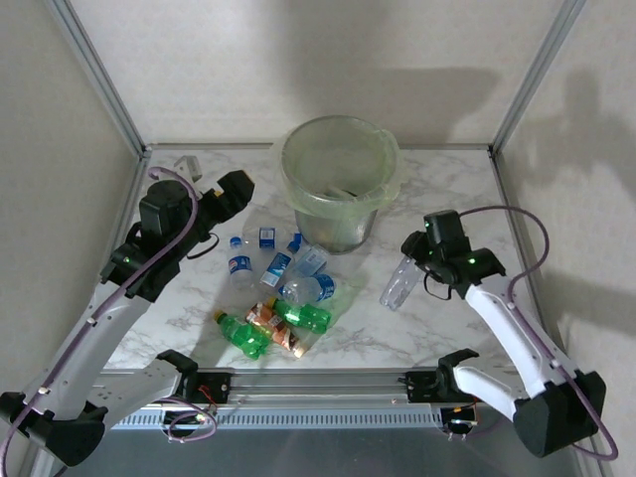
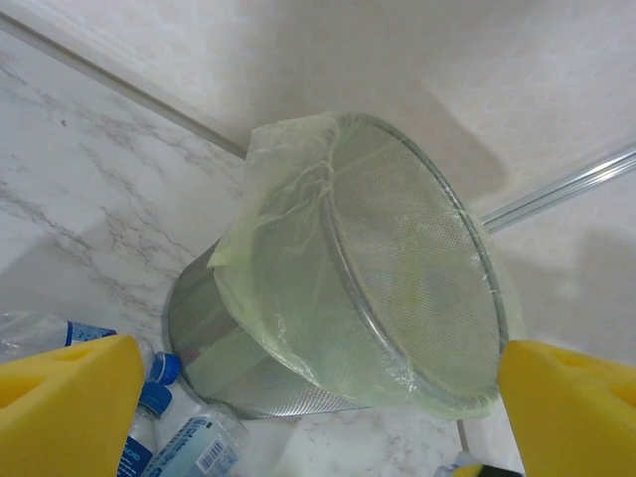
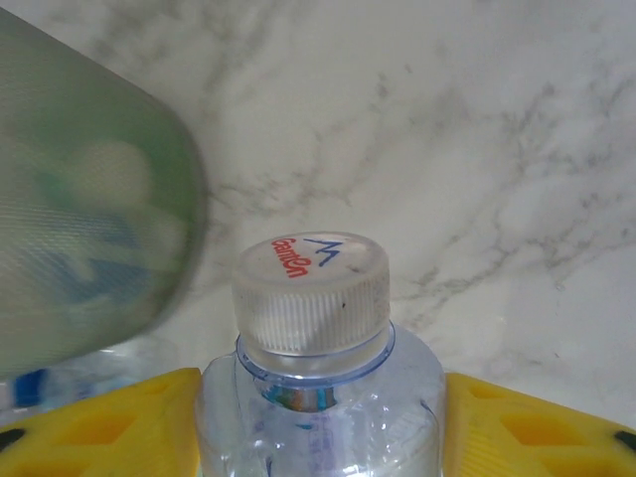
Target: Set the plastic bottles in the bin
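The left arm is extended forward from its base at the near left, bent at the elbow, and the left claw (image 1: 235, 191) is held with the jaws spread wide. In the left wrist view its yellow pads (image 2: 65, 402) are seen far apart at the two lower corners. The right arm is folded upward from the near right, and the right claw (image 1: 417, 260) is closed on a clear bottle (image 3: 313, 298) just below the cap, with a yellow pad set against each side.
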{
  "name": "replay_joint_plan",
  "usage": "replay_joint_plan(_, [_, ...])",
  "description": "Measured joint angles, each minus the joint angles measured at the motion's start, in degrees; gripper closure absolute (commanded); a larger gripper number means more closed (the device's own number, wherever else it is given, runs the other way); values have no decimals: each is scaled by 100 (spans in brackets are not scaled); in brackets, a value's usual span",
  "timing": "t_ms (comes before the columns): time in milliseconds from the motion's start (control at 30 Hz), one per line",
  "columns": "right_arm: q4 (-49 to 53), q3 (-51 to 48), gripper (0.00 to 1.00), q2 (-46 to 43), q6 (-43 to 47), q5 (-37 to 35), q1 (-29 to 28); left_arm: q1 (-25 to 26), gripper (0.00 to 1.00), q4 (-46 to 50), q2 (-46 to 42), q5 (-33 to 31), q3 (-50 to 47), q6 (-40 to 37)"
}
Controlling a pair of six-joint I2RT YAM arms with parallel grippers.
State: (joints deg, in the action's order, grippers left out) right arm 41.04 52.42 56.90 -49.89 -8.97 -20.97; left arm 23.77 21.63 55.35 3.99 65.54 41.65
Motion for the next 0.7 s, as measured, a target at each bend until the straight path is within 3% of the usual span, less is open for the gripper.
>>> replay_joint_plan(300, [299, 1908, 41, -240, 472, -35, -2, -4, 9, -120, 273, 127, 90, 46])
replay_joint_plan(700, [-164, 4157, 40, 940, 925, 57, -2, -4, 9, -205, 374, 245, 310, 61])
